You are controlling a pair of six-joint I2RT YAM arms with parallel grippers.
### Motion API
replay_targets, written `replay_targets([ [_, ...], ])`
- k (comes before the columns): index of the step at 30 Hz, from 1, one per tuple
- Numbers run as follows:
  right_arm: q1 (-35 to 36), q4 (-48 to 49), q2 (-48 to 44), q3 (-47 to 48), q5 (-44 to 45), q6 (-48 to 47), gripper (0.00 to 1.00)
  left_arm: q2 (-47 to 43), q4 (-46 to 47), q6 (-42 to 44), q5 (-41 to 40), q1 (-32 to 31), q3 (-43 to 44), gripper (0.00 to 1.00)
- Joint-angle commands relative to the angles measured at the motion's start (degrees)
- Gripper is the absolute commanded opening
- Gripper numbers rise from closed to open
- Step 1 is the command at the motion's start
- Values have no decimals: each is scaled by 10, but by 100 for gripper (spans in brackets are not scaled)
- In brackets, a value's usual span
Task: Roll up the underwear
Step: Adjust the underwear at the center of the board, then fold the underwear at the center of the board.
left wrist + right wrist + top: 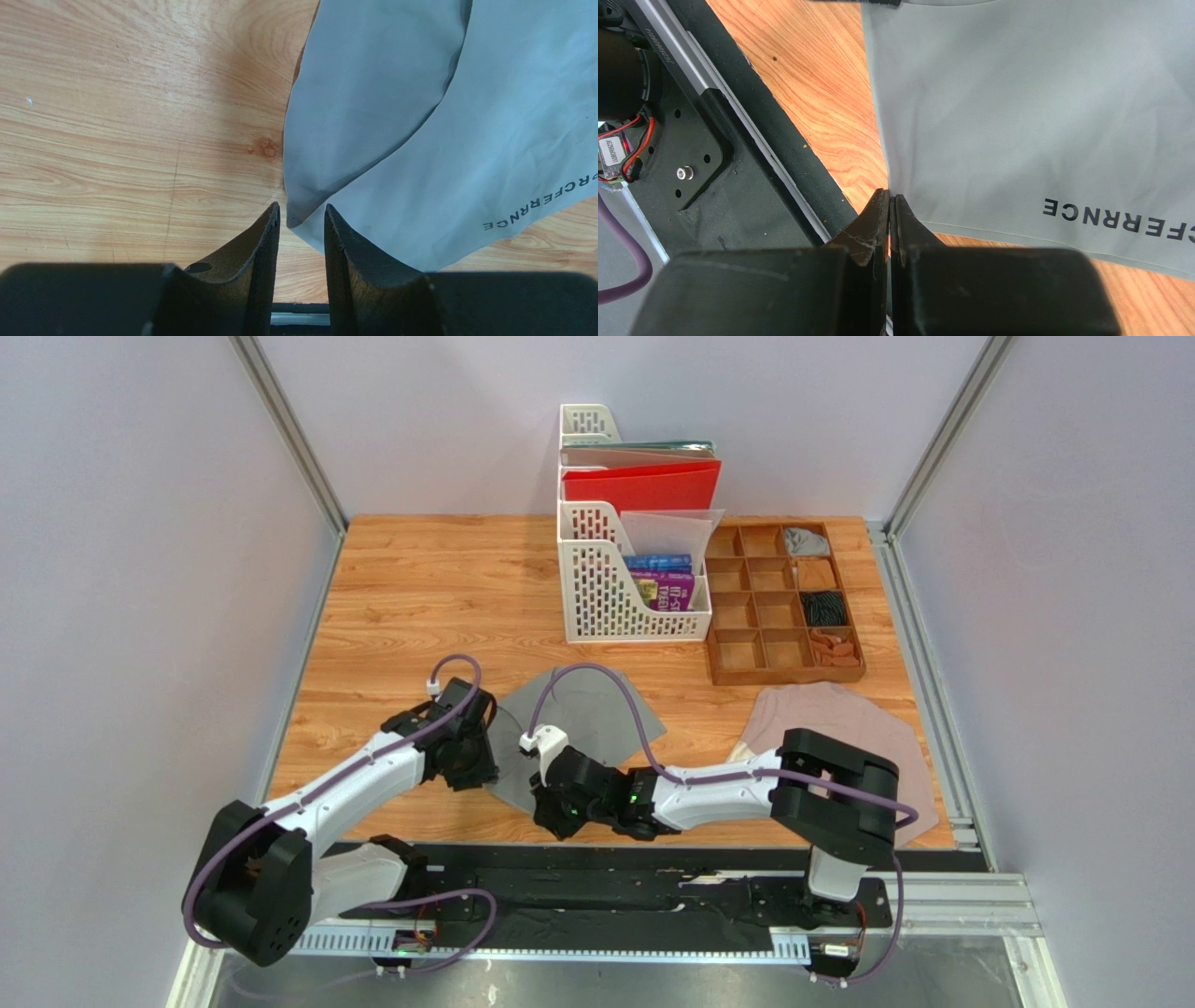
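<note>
The grey underwear (582, 711) lies spread on the desk (421, 602), close to the near edge and about midway between the two arms. From the left wrist camera, one flap is folded over the layer beneath it. A short printed line of dark letters (1116, 220) runs along one border.

The left gripper (302, 213) is low at the garment's left side. Its fingers stand a little apart, and a corner of the grey cloth pokes into the gap between the tips, so nothing is pinched there. The right gripper (889, 198) is at the near edge of the same garment with its fingers pressed together. Its tips sit right at the border of the fabric, and I cannot tell from here whether any of the hem is caught between them. Just beside it is the black rail (631, 896) that carries the arm bases.

The pinkish-beige underwear (828, 707) lies flat well off to the right, apart from the grey one and partly hidden under the right arm.

Toward the back of the desk stands a white perforated file rack (617, 602) holding books, with a second rack and a red folder behind it. To its right sits a wooden divided tray (779, 676) with small dark and brown items in some compartments.
</note>
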Motion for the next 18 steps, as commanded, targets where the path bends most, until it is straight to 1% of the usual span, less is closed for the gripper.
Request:
replay_targets([
  [1, 3, 34, 2, 0, 3, -1, 0, -15, 1, -21, 11, -3, -9, 35],
  [14, 3, 31, 7, 5, 4, 2, 0, -28, -4, -27, 17, -6, -23, 35],
  [18, 3, 31, 5, 5, 6, 2, 0, -15, -2, -25, 15, -9, -18, 34],
])
